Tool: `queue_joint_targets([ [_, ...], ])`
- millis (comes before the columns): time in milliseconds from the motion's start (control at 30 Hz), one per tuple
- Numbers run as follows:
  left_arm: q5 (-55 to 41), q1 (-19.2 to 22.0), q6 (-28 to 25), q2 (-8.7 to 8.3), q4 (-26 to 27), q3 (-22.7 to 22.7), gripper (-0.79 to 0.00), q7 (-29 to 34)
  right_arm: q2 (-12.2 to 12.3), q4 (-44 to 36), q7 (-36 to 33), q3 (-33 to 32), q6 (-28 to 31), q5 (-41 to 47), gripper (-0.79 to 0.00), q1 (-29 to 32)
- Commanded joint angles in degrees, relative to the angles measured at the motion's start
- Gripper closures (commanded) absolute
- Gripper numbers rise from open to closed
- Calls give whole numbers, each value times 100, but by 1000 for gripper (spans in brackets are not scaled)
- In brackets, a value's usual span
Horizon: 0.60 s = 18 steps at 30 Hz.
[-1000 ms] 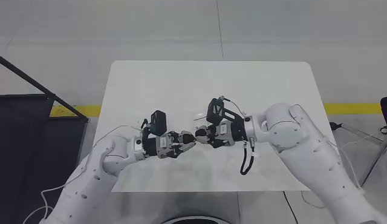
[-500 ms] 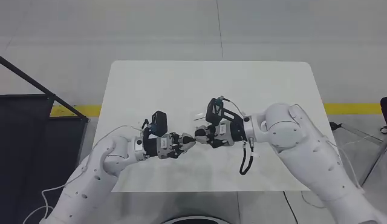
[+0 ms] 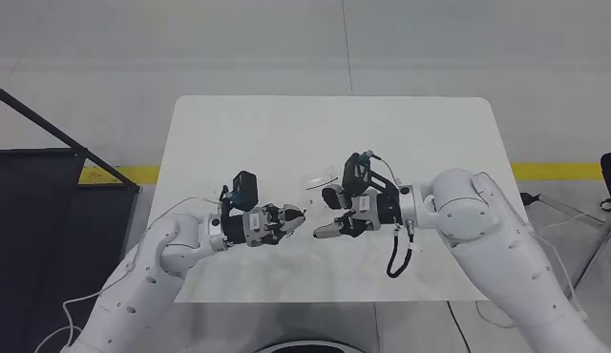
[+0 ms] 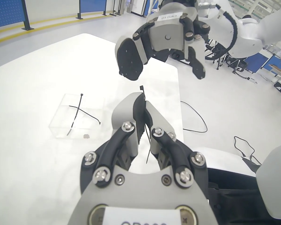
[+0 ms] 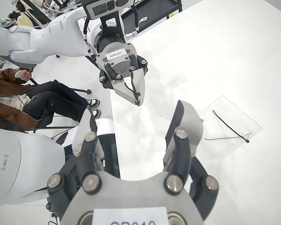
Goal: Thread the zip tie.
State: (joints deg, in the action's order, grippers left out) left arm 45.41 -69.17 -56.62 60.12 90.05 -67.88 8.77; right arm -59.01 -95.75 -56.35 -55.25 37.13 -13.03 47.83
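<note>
My left gripper (image 3: 294,221) (image 4: 142,100) is shut on a thin black zip tie (image 4: 146,127). The tie's small square head (image 4: 141,87) sticks out past the fingertips, and its tail hangs back between the fingers. The tie also runs along the closed left gripper (image 5: 137,100) as a dark line (image 5: 132,88) in the right wrist view. My right gripper (image 3: 326,214) (image 5: 134,111) faces it a short gap away over the table's front middle. It is open, with nothing between its fingers (image 4: 129,59).
A clear shallow tray (image 3: 322,179) (image 4: 61,129) (image 5: 255,124) lies on the white table (image 3: 430,134), just behind the grippers. It holds two more black zip ties (image 4: 77,112) (image 5: 227,124). A black cable (image 3: 399,258) loops under the right forearm.
The right gripper was shut against the left gripper's fingertips. It has since opened and drawn back to the right. The left gripper stayed nearly still with the tie.
</note>
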Motion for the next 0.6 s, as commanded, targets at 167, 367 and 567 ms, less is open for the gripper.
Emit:
queue_joint_targets([
  [167, -76, -75, 123, 6, 6, -130, 0, -384, 26, -135, 300, -30, -119, -332, -785, 233],
  [367, -76, -75, 123, 6, 6, -130, 0, -384, 37, -180, 431, -108, -196, -366, -785, 283],
  [567, -121, -120, 354, 23, 65, -105, 0, -445, 32, -227, 515, -62, -274, -489, -785, 351],
])
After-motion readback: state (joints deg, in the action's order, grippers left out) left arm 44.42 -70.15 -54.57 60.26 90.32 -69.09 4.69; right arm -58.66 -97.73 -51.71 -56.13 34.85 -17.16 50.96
